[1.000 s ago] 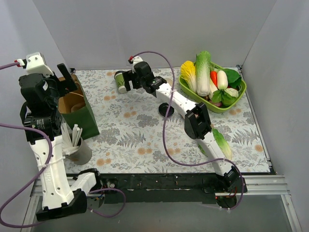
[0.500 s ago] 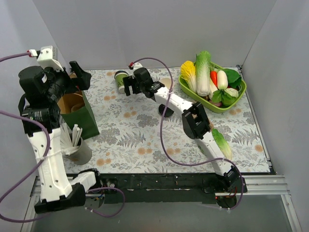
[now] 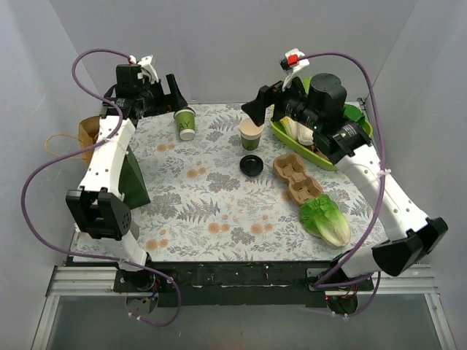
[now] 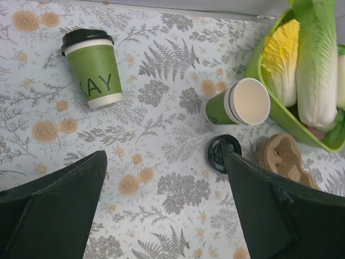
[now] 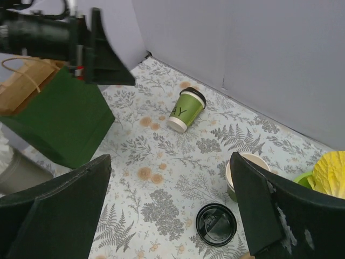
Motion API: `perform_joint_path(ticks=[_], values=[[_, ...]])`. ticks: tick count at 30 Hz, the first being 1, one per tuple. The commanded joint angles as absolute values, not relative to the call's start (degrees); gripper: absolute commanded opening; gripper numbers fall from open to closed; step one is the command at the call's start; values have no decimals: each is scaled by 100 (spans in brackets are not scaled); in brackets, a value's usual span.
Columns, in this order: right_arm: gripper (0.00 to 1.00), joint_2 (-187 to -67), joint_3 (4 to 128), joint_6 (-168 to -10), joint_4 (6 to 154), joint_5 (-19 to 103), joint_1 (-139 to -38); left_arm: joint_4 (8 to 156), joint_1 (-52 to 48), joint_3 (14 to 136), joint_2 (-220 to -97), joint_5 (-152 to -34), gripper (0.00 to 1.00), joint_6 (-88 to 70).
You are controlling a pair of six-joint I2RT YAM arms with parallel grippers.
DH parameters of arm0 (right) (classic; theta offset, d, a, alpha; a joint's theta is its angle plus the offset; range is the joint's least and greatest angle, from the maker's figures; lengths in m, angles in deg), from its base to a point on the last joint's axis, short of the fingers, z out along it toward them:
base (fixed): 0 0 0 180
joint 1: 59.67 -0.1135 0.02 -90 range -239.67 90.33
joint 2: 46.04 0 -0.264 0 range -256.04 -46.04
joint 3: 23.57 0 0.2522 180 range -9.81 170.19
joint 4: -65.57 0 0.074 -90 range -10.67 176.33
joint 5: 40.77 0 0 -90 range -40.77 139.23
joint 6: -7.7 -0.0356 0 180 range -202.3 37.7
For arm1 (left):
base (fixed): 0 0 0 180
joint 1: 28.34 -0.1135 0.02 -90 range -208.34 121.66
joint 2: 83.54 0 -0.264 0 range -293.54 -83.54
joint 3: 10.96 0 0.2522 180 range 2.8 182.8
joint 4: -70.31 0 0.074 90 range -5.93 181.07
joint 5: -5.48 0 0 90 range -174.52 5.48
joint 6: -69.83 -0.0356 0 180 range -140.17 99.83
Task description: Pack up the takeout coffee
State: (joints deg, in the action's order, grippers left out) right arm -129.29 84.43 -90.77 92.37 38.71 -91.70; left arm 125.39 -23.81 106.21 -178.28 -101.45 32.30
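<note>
The takeout coffee cup [image 3: 252, 135] stands open and upright at the back middle of the table, cream above and dark green below. It also shows in the left wrist view [image 4: 241, 103] and, partly behind a finger, in the right wrist view [image 5: 243, 162]. Its black lid [image 3: 252, 165] lies flat just in front of it, apart from it [image 4: 223, 152] [image 5: 215, 224]. My left gripper [image 3: 174, 91] hangs open and empty high over the back left [image 4: 167, 210]. My right gripper [image 3: 257, 109] is open and empty above the cup [image 5: 170, 210].
A lidded green cup [image 3: 185, 124] lies on its side at the back left [image 4: 94, 67] [image 5: 186, 110]. A brown pulp tray [image 3: 295, 177] and a lettuce [image 3: 325, 219] lie to the right. A green vegetable basket [image 3: 361, 131] is at the back right. A green bag [image 3: 135, 179] stands at the left.
The right gripper has moved away from the lidded green cup, which still lies on the table. Both arms have swung to new poses. The open cup, lid and pulp tray now show.
</note>
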Motion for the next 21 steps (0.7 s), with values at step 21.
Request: perform_joint_path(ticks=[21], values=[[98, -12101, 7316, -7922, 10007, 4431, -8964, 11396, -2201, 11546, -20956, -8381, 96, 3424]])
